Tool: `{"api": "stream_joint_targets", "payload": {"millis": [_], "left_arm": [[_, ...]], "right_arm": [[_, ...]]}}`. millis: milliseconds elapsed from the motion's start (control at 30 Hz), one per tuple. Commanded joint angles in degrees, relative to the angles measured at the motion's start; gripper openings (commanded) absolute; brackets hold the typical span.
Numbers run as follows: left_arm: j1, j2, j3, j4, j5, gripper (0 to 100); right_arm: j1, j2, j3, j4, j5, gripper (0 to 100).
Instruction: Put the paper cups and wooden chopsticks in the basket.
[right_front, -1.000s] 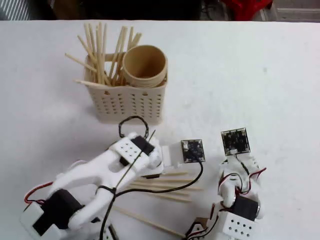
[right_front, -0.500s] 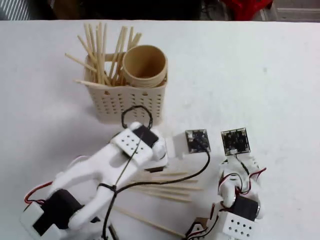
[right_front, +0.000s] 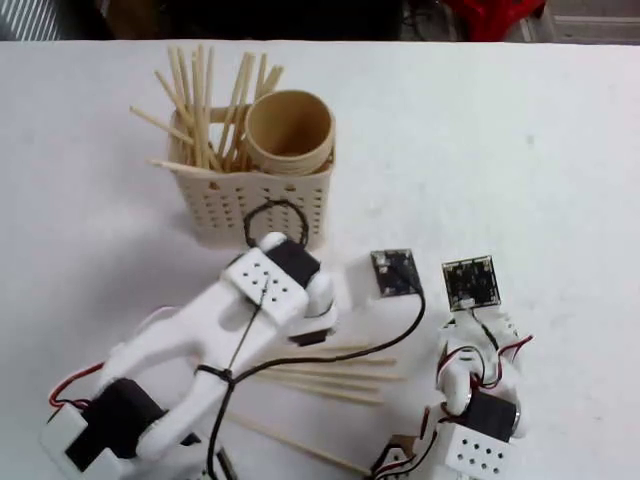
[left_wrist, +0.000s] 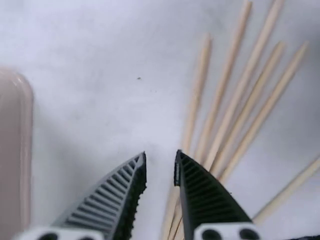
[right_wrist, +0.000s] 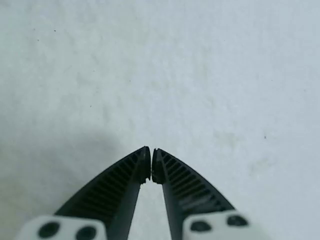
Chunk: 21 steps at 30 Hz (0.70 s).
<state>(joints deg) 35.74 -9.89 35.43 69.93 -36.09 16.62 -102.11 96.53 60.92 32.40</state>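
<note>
Several wooden chopsticks lie loose on the table in a flat fan. Their ends are bunched under the left arm and spread apart towards the right. 1 more stick lies apart from them, nearer the arm bases.

They look light, thin and stiff, so weight should be no problem. The likely difficulty is that they lie flat against the table, are smooth enough to roll or skid, and sit so close together that a pinch at the bunched end would probably catch 2 or 3 at once. A hold across the width of a single stick looks safer, taken where the fan opens out and near enough to its middle that it does not tip.

The left gripper hangs just over the bunched end with only a narrow gap between its ribbed jaws. I cannot tell whether a stick sits in that gap.

The basket stands just beyond this arm. It holds a stack of paper cups on its right side and a sheaf of upright sticks on its left, so dropping more in on the left seems easiest.

The right gripper sits over bare table with its tips touching and nothing between them.
</note>
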Motion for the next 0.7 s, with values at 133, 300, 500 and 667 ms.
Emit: {"api": "stream_joint_targets", "payload": {"millis": [133,300,500,667], "left_arm": [[0.2,-0.1,3.9,-5.9,-3.3,11],[0.3,-0.1,4.0,-5.4,-3.3,12],[5.1,-0.1,6.8,-8.4,-2.9,17],[5.0,0.0,8.6,-12.2,-2.8,17]], "right_arm": [[0.4,-0.5,0.4,0.1,0.2,2.5],[0.4,-0.5,0.4,0.1,0.2,2.5],[0.4,-0.5,0.4,0.1,0.2,2.5],[0.4,-0.5,0.4,0.1,0.2,2.5]]}}
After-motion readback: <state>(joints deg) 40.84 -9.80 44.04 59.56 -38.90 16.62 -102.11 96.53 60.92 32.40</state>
